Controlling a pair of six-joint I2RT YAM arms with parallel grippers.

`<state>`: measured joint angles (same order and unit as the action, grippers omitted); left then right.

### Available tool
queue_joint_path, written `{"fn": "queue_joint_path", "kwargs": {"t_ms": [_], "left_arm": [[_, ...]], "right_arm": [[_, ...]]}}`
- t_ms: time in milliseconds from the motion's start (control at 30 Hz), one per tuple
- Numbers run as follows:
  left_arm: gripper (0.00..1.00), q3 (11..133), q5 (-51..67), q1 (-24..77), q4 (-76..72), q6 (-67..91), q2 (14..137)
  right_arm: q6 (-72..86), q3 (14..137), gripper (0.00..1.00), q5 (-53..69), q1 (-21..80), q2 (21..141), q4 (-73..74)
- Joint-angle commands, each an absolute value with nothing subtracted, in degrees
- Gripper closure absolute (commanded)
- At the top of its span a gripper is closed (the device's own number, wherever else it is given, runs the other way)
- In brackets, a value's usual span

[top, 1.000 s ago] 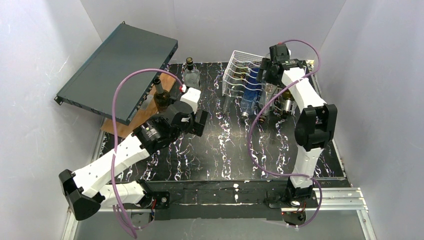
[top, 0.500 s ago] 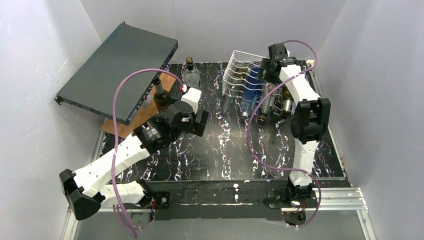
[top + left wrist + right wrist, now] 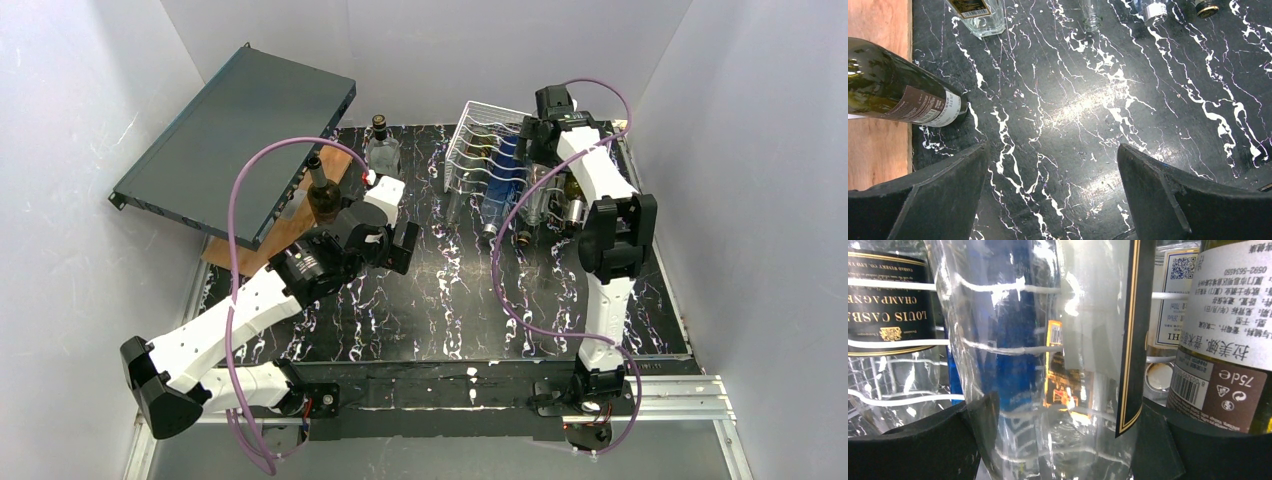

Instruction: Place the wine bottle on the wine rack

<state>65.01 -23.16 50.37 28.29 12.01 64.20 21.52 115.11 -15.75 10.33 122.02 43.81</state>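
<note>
The white wire wine rack (image 3: pixel 478 148) stands at the back right of the table with several bottles lying in its cradles. My right gripper (image 3: pixel 534 140) is at the rack's right end. In the right wrist view it (image 3: pixel 1070 440) is closed around a clear glass wine bottle (image 3: pixel 1048 340) with a black, gold-edged label, both fingers against its sides. White rack wires (image 3: pixel 898 284) run behind the glass. My left gripper (image 3: pixel 398 240) hangs open and empty over the black marbled table (image 3: pixel 1088 100).
A dark green bottle (image 3: pixel 320 192) stands on the table beside a wooden board (image 3: pixel 285 232), close to the left gripper; it also shows in the left wrist view (image 3: pixel 893 95). A clear bottle (image 3: pixel 381 150) stands at the back. A dark-teal flat case (image 3: pixel 235 140) leans at the back left.
My right arm's elbow has swung left and towards the rack, and its gripper has shifted slightly towards the back. My left arm has barely moved.
</note>
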Motion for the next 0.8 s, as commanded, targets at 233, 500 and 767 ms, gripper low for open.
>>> {"fn": "queue_joint_path", "kwargs": {"t_ms": [233, 500, 767], "left_arm": [[0.02, 65.08, -22.89, 50.54, 28.3, 13.15, 63.58], [0.02, 65.45, -22.67, 50.62, 28.48, 13.12, 65.14], [0.02, 65.25, -22.2, 50.59, 28.39, 13.54, 65.1]], "right_arm": [[15.94, 121.47, 0.03, -21.91, 10.37, 120.41, 38.46], [13.55, 122.26, 0.02, -21.89, 10.89, 120.37, 37.61], [10.71, 124.45, 0.02, -25.4, 11.68, 119.36, 38.53]]}}
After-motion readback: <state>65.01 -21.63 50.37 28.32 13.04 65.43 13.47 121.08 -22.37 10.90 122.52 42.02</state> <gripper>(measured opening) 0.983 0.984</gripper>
